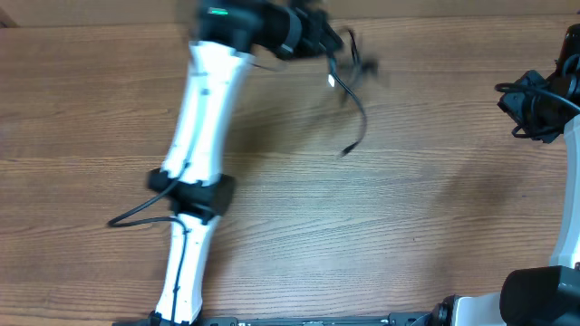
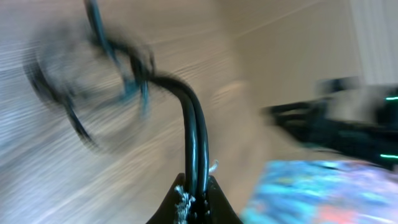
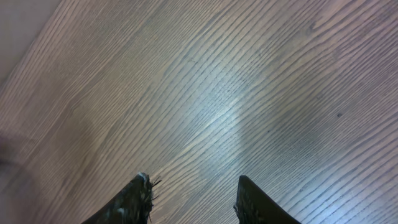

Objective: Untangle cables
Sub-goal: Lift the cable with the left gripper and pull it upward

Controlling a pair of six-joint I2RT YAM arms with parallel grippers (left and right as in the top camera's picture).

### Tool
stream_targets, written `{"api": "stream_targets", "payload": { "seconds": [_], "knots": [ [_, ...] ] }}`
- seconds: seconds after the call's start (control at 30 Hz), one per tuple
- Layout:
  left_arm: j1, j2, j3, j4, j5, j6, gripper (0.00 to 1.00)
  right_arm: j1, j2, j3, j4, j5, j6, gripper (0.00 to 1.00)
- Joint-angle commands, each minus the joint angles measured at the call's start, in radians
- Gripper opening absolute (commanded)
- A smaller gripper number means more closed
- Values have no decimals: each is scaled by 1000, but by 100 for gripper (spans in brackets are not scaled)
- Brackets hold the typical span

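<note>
My left gripper (image 2: 194, 188) is shut on two side-by-side strands of the black cables (image 2: 194, 134), which rise from the jaws into a motion-blurred tangle (image 2: 118, 68). From overhead, this gripper (image 1: 319, 41) is at the far middle of the table, blurred. The thin cables (image 1: 355, 100) hang from it with a silver tip (image 1: 332, 81) and a loose end (image 1: 345, 151) trailing toward me. My right gripper (image 3: 196, 190) is open over bare wood with nothing between its fingers. Overhead it is the black mass (image 1: 530, 101) at the right edge.
The wooden table (image 1: 390, 226) fills the view. The left arm (image 1: 204, 118) lies diagonally across the left half, its own thicker wire (image 1: 136, 214) looping out beside it. A blurred blue-and-red shape (image 2: 311, 193) is at the left wrist view's lower right.
</note>
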Motion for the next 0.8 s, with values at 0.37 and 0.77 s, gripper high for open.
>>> {"api": "stream_targets", "payload": {
  "seconds": [0.37,0.77],
  "knots": [
    [83,-21,23,359,702,-665,4,19,-24,21,-8,-142,-56,41],
    [117,-21,21,735,625,-864,4,251,-24,21,94,-883,-552,51]
  ]
}}
